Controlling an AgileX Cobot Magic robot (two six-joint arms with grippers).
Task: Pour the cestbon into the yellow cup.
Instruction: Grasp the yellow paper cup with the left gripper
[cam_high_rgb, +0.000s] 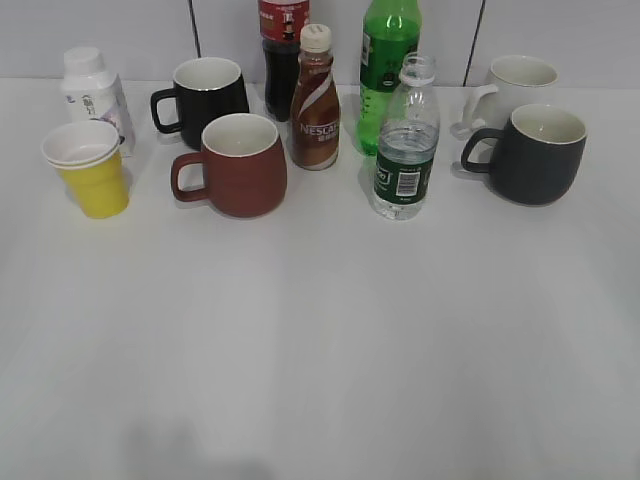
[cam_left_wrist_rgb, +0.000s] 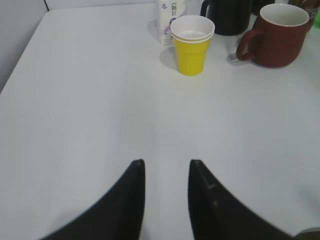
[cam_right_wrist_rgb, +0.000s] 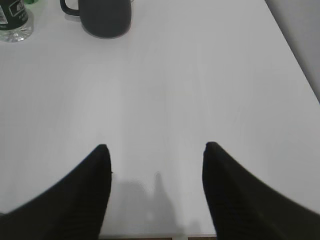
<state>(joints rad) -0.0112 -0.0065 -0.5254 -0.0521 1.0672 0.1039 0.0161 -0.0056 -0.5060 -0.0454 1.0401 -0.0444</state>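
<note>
The cestbon (cam_high_rgb: 406, 140), a small clear bottle with a dark green label and no cap, stands upright right of centre; its base shows at the top left of the right wrist view (cam_right_wrist_rgb: 14, 20). The yellow cup (cam_high_rgb: 90, 170) with a white rim stands at the left, also in the left wrist view (cam_left_wrist_rgb: 192, 44). My left gripper (cam_left_wrist_rgb: 166, 162) is open and empty over bare table, well short of the cup. My right gripper (cam_right_wrist_rgb: 156, 146) is open and empty near the table's front edge. Neither gripper shows in the exterior view.
A reddish-brown mug (cam_high_rgb: 235, 165), black mug (cam_high_rgb: 205, 98), brown Nescafe bottle (cam_high_rgb: 315, 100), green bottle (cam_high_rgb: 388, 60), cola bottle (cam_high_rgb: 283, 50), dark grey mug (cam_high_rgb: 535, 152), white mug (cam_high_rgb: 515, 85) and white carton (cam_high_rgb: 95, 95) stand along the back. The table's right edge (cam_right_wrist_rgb: 295, 55) is near.
</note>
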